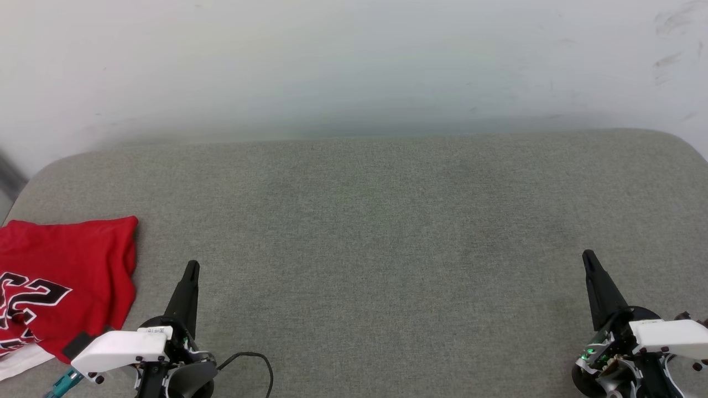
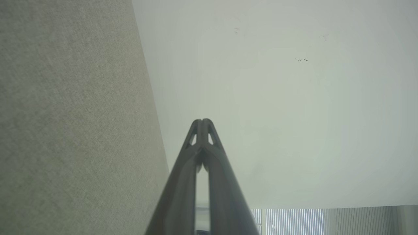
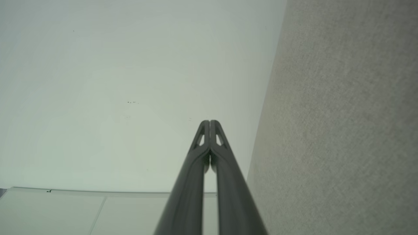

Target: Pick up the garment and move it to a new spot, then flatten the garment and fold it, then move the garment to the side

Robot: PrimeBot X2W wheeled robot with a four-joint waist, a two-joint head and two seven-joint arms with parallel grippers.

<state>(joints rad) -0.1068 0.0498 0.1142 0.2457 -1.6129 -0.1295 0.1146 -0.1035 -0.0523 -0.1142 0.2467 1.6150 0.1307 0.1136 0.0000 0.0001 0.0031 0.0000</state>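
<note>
The garment (image 1: 66,276) lies at eight o'clock on the grey cushion (image 1: 387,221), cut off by the view's edge, its number partly hidden; left gripper (image 1: 192,266) at seven and right gripper (image 1: 587,257) at four are both pinched closed, empty; white wall (image 1: 354,66) at twelve.

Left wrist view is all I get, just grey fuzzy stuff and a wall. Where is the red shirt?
Observer: The garment lies at the far left of the grey padded surface.
Operator: Is my gripper touching it?
Observer: No. The left gripper points away just to the right of the garment, with its fingers clear of the cloth.
Operator: Where is my other gripper?
Observer: The right gripper is shut, far over on the right, holding nothing.
</note>
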